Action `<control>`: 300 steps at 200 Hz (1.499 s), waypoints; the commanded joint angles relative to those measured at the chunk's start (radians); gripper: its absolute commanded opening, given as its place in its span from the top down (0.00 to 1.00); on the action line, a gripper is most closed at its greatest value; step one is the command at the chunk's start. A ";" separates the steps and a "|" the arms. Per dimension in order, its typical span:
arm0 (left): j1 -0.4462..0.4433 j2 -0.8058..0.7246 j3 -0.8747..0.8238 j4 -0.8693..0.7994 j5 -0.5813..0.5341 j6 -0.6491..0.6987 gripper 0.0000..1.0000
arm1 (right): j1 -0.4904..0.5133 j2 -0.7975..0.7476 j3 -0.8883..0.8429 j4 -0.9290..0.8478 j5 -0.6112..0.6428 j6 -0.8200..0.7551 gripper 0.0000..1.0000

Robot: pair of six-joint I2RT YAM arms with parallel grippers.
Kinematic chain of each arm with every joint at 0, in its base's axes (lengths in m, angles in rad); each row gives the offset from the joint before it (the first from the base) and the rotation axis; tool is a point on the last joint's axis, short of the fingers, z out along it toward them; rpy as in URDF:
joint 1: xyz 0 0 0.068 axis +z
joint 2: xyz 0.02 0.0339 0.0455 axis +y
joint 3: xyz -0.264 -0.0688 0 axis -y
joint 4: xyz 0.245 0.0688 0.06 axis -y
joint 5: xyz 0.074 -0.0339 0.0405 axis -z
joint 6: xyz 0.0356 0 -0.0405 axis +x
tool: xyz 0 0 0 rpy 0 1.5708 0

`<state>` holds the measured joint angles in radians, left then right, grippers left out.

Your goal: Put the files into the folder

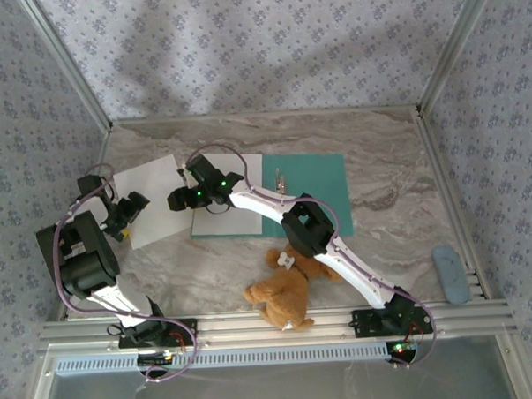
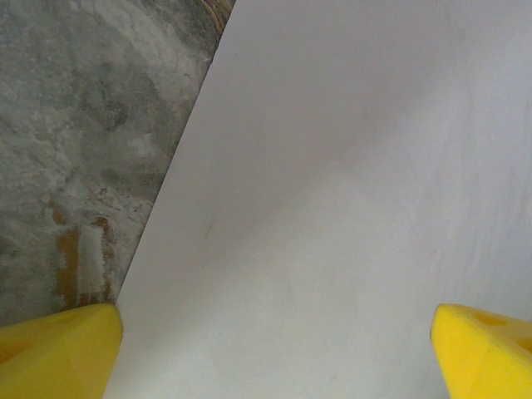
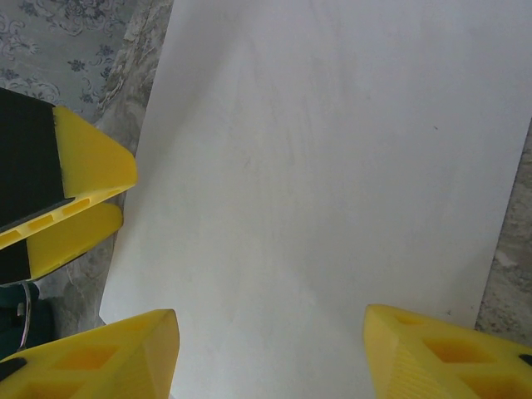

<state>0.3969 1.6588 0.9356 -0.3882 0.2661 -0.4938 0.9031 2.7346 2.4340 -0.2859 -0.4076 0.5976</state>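
Top view, near to far. A brown teddy bear (image 1: 283, 291) lay on the marble surface (image 1: 387, 150) between the arms. Beyond it, the left tool (image 1: 132, 208) and right tool (image 1: 176, 200) stood over one white sheet (image 1: 152, 188) from opposite sides, each with fingers apart and gripping nothing. This sheet lay flat just left of the open teal folder (image 1: 318, 188), whose left half bore a second sheet (image 1: 247, 169).

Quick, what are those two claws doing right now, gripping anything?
Left gripper: open, empty, above the white sheet.
Right gripper: open, empty, above the same sheet.
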 commanded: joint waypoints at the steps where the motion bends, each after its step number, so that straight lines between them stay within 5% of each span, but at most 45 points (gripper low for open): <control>1: -0.012 0.005 0.018 -0.034 -0.016 0.021 0.03 | 0.008 0.037 0.022 -0.021 -0.021 0.020 0.38; 42: -0.015 -0.034 0.028 -0.073 -0.122 0.024 0.03 | 0.012 0.026 0.023 -0.052 0.018 -0.015 0.39; 115: -0.018 -0.028 0.031 -0.087 -0.142 0.026 0.04 | 0.001 -0.028 -0.034 -0.141 0.126 -0.072 0.38; 207: -0.019 -0.053 0.015 -0.069 -0.110 0.021 0.04 | 0.081 -0.040 -0.040 -0.176 0.231 -0.153 0.41; 300: -0.046 -0.032 -0.017 -0.043 -0.074 0.034 0.01 | 0.089 -0.038 -0.079 -0.158 0.195 -0.116 0.41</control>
<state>0.3630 1.6329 0.9298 -0.4339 0.1722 -0.4786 0.9688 2.6961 2.3905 -0.3588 -0.1699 0.4545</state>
